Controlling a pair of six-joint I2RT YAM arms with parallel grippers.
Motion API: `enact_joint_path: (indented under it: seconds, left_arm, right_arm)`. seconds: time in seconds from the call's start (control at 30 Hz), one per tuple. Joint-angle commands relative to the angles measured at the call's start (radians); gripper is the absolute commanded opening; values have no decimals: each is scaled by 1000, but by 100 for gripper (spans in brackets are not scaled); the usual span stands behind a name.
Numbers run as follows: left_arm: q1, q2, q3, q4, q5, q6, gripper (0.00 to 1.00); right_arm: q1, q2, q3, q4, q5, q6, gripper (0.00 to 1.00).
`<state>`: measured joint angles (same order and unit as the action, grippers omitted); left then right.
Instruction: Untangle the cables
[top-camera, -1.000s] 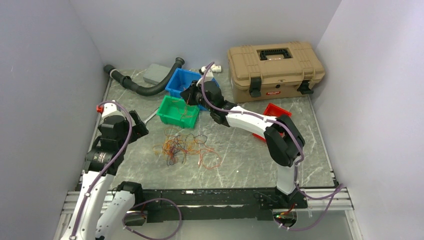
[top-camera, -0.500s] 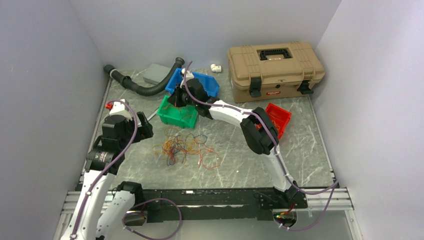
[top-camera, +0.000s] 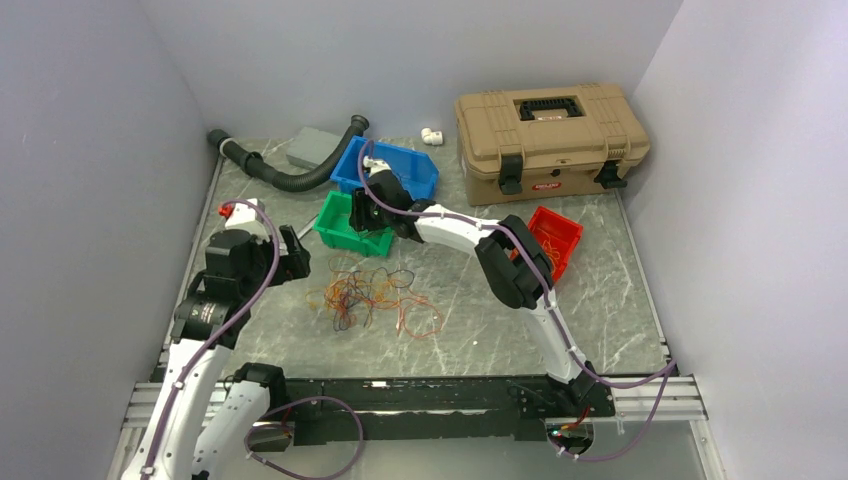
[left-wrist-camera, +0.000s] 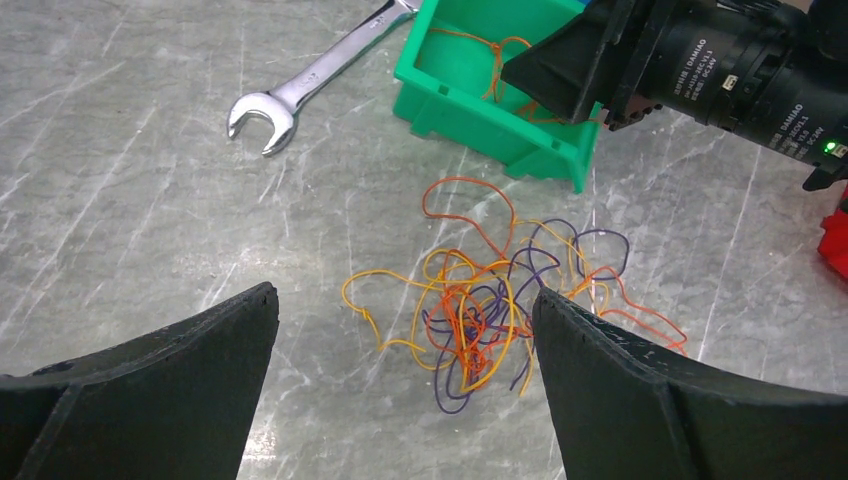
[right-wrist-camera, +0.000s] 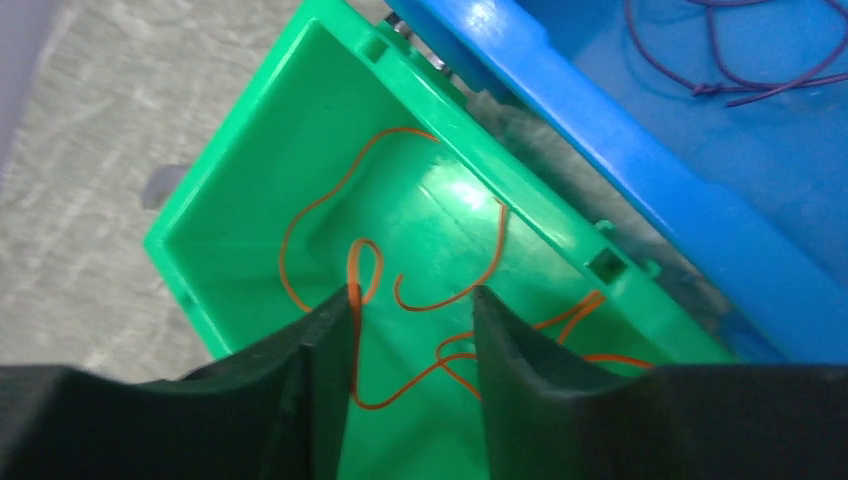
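A tangle of orange, yellow, red and purple cables (top-camera: 372, 297) lies on the marble table in front of the green bin (top-camera: 338, 235). In the left wrist view the cables (left-wrist-camera: 500, 300) sit just beyond my left gripper (left-wrist-camera: 402, 298), which is wide open with nothing between its fingers. My right gripper (right-wrist-camera: 413, 295) hangs over the green bin (right-wrist-camera: 250, 170) with its jaws apart. Thin orange cables (right-wrist-camera: 400, 260) lie on the bin's floor, and one strand runs along the left finger's inner face. Purple cables (right-wrist-camera: 740, 60) lie in the blue bin (right-wrist-camera: 600, 110).
A steel wrench (left-wrist-camera: 300, 85) lies left of the green bin. A red bin (top-camera: 555, 235) with cables sits at right, a tan case (top-camera: 550, 130) behind it. A black hose (top-camera: 290, 175), a grey box (top-camera: 312, 148) and a white fitting (top-camera: 432, 135) line the back.
My right arm has come down from the blue bin's front edge to the green bin, and its jaws have opened, leaving an orange cable in the bin. My left gripper has edged right toward the tangle.
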<state>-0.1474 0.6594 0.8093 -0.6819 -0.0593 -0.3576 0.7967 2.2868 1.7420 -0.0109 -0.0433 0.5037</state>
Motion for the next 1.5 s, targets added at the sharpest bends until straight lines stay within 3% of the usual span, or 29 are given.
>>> enact_joint_path:
  seconds: [0.0, 0.2, 0.37, 0.43, 0.57, 0.77, 1.13, 1.3, 1.47]
  left_arm:
    - [5, 23, -1, 57, 64, 21, 99]
    - [4, 91, 0, 55, 149, 16, 99]
    - [3, 146, -26, 87, 236, -11, 99]
    - [2, 159, -36, 104, 260, -20, 99]
    - [0, 185, -45, 129, 293, -24, 99]
    - [-1, 239, -53, 151, 378, -34, 99]
    - [-1, 240, -20, 108, 359, 16, 99]
    - [-1, 280, 67, 23, 321, 120, 99]
    - [-1, 256, 43, 47, 309, 130, 99]
  right_arm:
    - [14, -108, 71, -97, 75, -80, 52]
    - [14, -223, 38, -133, 59, -100, 63]
    - [8, -316, -57, -143, 106, -78, 82]
    - [-8, -348, -117, -136, 116, -47, 85]
    - [-65, -413, -267, -64, 55, 79, 76]
    - [-146, -463, -507, 192, -75, 304, 66]
    - [-165, -316, -510, 316, -140, 462, 59]
    - [-165, -295, -533, 343, -111, 506, 58]
    - [-169, -283, -564, 377, -96, 520, 56]
